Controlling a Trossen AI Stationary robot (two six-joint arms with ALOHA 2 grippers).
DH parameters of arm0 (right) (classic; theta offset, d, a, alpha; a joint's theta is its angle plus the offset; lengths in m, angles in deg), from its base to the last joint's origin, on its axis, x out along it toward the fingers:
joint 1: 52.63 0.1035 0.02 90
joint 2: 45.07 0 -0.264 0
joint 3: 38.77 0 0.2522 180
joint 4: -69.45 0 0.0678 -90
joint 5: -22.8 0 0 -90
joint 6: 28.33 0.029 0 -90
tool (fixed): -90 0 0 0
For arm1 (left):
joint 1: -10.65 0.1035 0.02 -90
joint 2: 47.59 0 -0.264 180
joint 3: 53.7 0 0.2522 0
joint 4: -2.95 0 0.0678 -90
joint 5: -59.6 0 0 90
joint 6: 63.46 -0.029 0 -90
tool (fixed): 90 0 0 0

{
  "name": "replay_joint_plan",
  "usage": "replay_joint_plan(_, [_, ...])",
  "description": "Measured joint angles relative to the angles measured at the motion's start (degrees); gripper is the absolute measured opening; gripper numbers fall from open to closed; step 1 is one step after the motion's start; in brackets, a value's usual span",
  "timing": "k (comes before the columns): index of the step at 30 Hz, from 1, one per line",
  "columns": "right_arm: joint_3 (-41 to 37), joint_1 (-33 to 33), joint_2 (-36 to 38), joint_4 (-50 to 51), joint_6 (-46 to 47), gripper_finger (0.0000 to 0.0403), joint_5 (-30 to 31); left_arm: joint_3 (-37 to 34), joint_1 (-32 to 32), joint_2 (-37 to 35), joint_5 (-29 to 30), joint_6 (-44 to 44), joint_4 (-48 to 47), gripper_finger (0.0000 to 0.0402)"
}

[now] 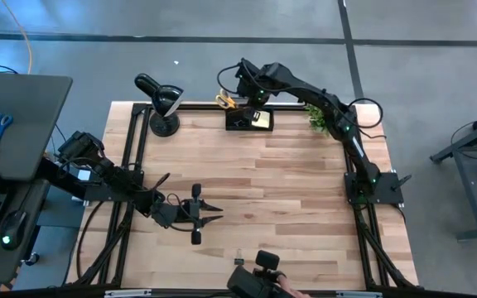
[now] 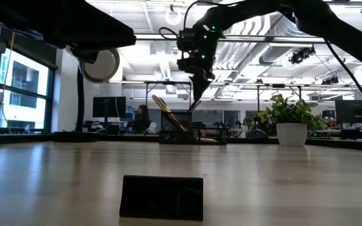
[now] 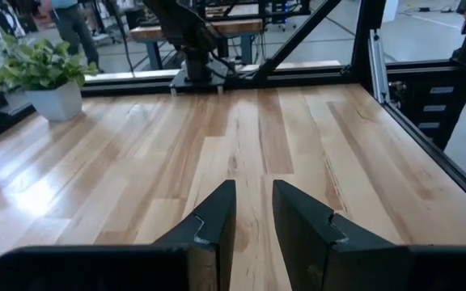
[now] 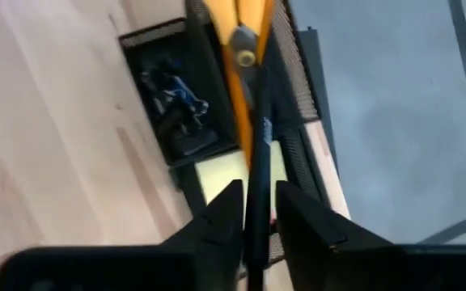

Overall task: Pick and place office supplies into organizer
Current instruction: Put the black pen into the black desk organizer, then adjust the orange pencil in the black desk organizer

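The black mesh organizer (image 1: 249,118) stands at the table's far edge. In the right wrist view its compartments (image 4: 176,97) hold black binder clips (image 4: 172,105), a yellow sticky-note pad (image 4: 229,174) and yellow-handled scissors (image 4: 237,24). The scissors (image 2: 168,113) lean out of it in the low view. My right gripper (image 1: 251,95) hovers above the organizer, shut on a black pen (image 4: 257,162). My left gripper (image 1: 209,213) is held well above the table's near left part, open and holding nothing. My right gripper pinches the black pen's upper part (image 4: 256,212) between its two fingers, which come from above and point down. The pen runs along the fingers and hangs below them, tilted, its lower end (image 2: 190,110) reaching down into the organizer beside the scissors.
A black desk lamp (image 1: 162,99) stands left of the organizer, and a potted plant (image 1: 317,118) to its right. A dark flat block (image 2: 162,198) sits near the table's near edge. Bare wood (image 1: 288,190) lies between the two arms. A side desk (image 1: 15,116) holds blue-handled scissors (image 1: 0,126).
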Motion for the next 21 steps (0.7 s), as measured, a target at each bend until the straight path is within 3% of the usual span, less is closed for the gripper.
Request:
replay_joint_plan(10, [0.04, -0.02, 0.11, -0.23, -0.66, 0.0132, 0.31, 0.02, 0.0, 0.0, 0.09, -4.69, 2.09, 0.0074])
replay_joint_plan(21, [0.1, 0.03, 4.79, -0.46, -1.4, 0.0133, 3.2, 0.02, 0.0, 0.0, 0.07, -5.15, 2.25, 0.0074])
